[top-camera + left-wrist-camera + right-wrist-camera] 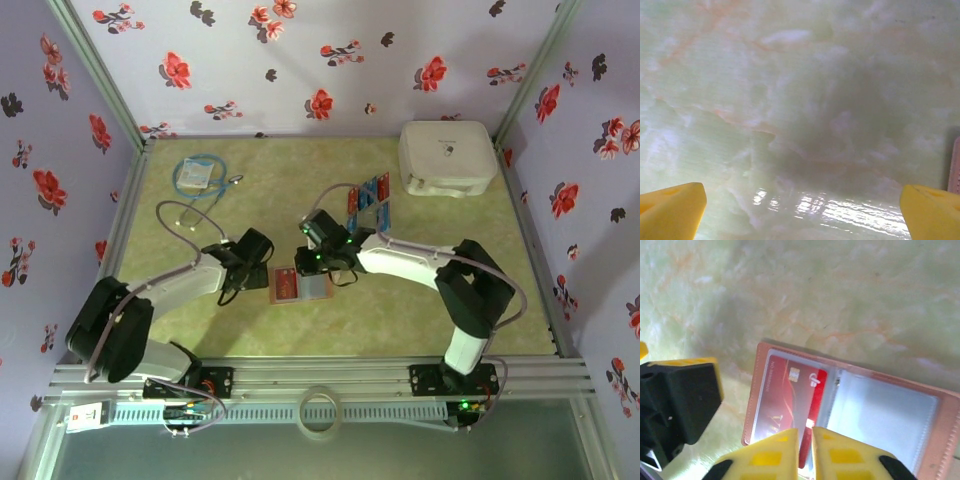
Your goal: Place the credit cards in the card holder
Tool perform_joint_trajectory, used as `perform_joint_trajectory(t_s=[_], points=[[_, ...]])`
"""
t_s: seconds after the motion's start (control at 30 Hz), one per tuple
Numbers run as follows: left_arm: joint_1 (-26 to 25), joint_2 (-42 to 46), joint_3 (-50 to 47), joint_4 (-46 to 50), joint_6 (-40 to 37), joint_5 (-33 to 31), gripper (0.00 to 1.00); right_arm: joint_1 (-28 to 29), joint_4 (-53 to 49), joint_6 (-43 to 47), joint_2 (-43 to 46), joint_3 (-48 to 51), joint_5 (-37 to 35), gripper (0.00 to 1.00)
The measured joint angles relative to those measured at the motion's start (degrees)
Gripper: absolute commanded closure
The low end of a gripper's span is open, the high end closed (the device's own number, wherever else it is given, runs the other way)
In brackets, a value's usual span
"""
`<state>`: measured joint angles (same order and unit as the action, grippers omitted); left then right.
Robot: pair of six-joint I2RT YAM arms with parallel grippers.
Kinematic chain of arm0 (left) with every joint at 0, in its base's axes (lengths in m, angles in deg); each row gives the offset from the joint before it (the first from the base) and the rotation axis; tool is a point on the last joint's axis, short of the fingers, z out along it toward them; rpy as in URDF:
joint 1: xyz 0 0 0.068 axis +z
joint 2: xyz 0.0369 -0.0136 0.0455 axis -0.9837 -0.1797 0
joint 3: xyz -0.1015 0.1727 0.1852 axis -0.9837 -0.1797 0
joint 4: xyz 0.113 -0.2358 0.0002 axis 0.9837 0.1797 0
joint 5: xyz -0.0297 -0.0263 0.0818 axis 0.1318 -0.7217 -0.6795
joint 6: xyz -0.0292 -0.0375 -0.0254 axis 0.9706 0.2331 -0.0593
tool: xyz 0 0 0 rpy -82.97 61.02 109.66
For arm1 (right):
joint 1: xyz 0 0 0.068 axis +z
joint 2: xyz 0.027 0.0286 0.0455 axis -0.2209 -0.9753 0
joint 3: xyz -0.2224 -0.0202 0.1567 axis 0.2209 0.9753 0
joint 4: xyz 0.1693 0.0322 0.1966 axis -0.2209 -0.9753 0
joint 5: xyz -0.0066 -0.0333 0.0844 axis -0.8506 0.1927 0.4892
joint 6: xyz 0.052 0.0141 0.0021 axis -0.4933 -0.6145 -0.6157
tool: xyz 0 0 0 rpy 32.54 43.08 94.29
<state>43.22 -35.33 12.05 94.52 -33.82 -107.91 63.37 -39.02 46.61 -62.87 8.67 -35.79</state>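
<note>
The card holder (300, 286) lies open on the table between my two grippers, with clear pockets inside a reddish-brown rim (940, 410). A red credit card (790, 390) sits most of the way inside its left pocket. My right gripper (805, 432) hovers over the card's near edge, its yellow fingers parted by a narrow gap with the card's edge in that gap. From above, the right gripper (318, 262) is at the holder's top edge. My left gripper (802, 200) is wide open just left of the holder (955, 165), with nothing between its fingers. More credit cards (368, 200), red and blue, lie further back.
A big white box (447, 155) stands at the back right. A stethoscope with blue tubing looped around a packet (200, 175) lies at the back left, with its grey metal ear tubes toward the left arm. The left gripper's black body (680, 400) is close beside the holder.
</note>
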Motion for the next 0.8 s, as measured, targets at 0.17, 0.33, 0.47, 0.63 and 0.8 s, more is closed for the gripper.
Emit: perform_joint_trajectory(t_s=[0.17,0.33,0.47,0.63,0.8], points=[[0.4,2.9,0.0,1.2,0.0,0.0,0.00,-3.4,0.1,0.7,2.2,3.4,0.0,0.82],[0.2,4.3,0.1,0.7,-0.3,1.8,0.00,-6.4,0.2,2.0,2.2,5.8,1.8,0.85],[-1.7,5.1,0.1,-0.8,-0.1,3.5,0.00,-7.3,1.0,3.0,2.0,6.0,3.6,0.88],[-6.1,3.7,1.0,-3.0,1.4,4.6,0.00,-7.3,1.7,3.6,0.6,6.0,5.2,0.89],[-9.4,1.9,1.6,-6.1,2.4,4.6,0.00,-7.3,2.3,4.0,-1.1,6.0,5.9,0.90]])
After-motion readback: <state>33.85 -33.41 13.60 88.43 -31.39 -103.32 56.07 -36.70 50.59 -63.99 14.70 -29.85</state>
